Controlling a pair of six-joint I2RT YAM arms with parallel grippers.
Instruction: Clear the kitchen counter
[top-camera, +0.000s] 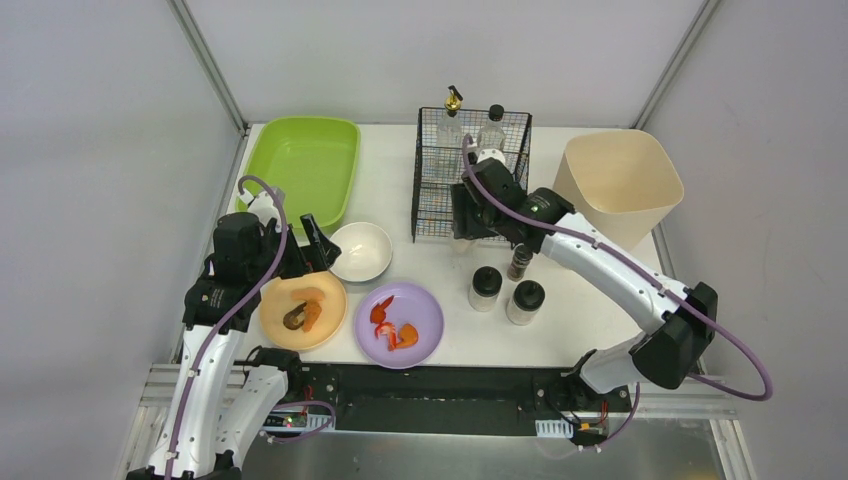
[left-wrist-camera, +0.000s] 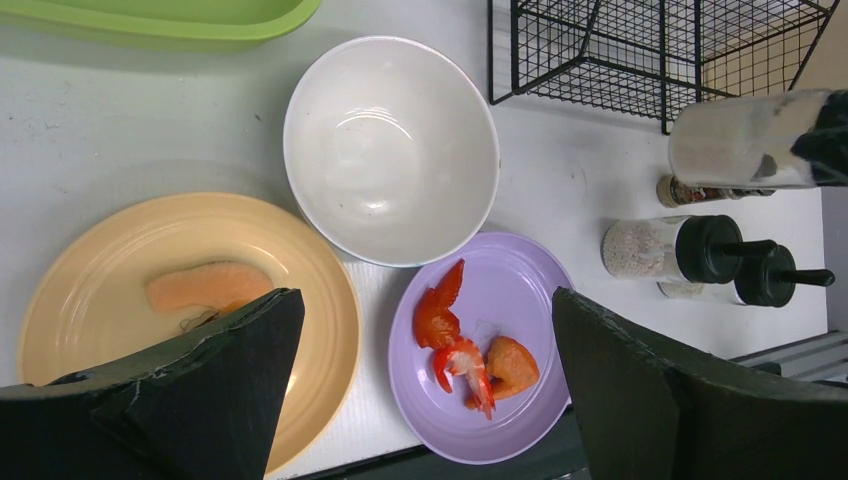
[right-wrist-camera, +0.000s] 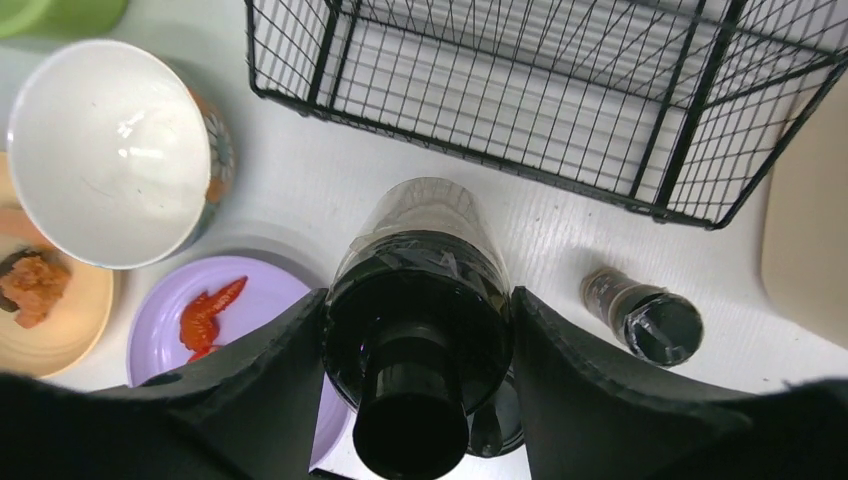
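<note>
The white kitchen counter holds an orange plate with food, a purple plate with shrimp pieces, an empty white bowl, two black-lidded shakers and a small dark grinder. My left gripper is open and empty, hovering above the gap between the two plates, near the bowl. My right gripper is shut on another black-lidded shaker and holds it above the counter in front of the wire basket.
A black wire basket at the back middle holds two bottles. A green tray sits at the back left. A beige bin stands at the back right. The black rail runs along the front edge.
</note>
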